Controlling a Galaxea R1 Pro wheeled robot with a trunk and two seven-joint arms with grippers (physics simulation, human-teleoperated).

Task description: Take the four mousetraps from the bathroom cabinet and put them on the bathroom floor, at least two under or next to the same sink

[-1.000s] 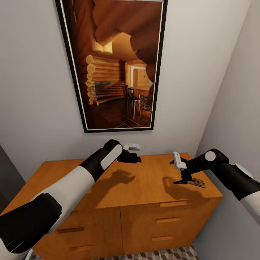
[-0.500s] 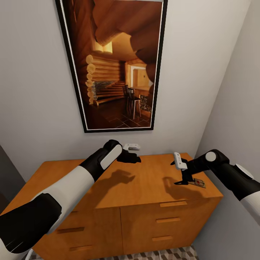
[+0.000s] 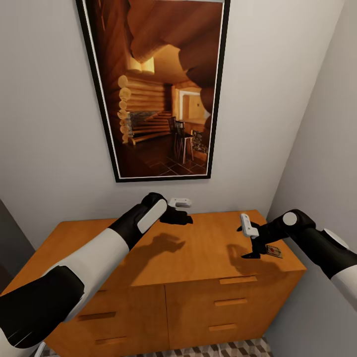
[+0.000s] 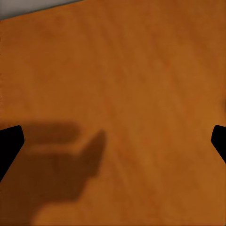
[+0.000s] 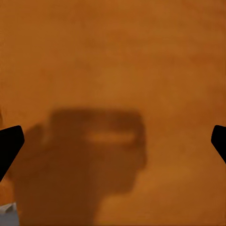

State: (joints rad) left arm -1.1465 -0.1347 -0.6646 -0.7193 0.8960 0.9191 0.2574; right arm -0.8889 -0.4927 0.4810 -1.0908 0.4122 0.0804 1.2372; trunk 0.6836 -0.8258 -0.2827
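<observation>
A: Presently, nearest the robot, a strip of the bathroom floor [image 3: 233, 348] with its cube-pattern tiles shows at the foot of the cabinet [image 3: 163, 258]. Its drawer fronts are all closed.

B: And the arms?

A: Both reach over the cabinet's flat top. The left gripper [image 3: 182, 217] hovers near the back edge; in the left wrist view its two dark fingertips [image 4: 9, 143] sit far apart at the frame's sides, so it is spread wide with bare wood between. The right gripper [image 3: 251, 254] points down near the cabinet's right front corner; the right wrist view likewise shows its fingertips [image 5: 10, 143] well apart over bare wood and its own shadow. Wide, holding nothing.

B: Task item located?

A: One mousetrap [image 3: 273, 251] lies flat on the cabinet top, just beside the right gripper on its outer side, not between the jaws. I see no others on the top.

B: Step in hand?

A: By my judgement, the approach to pick up this mousetrap. The next move calls for shifting the right gripper sideways over the slab, lowering until the fingers straddle it, then closing. The piece is thin and flat, so a shallow grasp may slip.

B: Beyond the cabinet?

A: A framed picture [image 3: 153, 89] of a log interior on the wall.
</observation>
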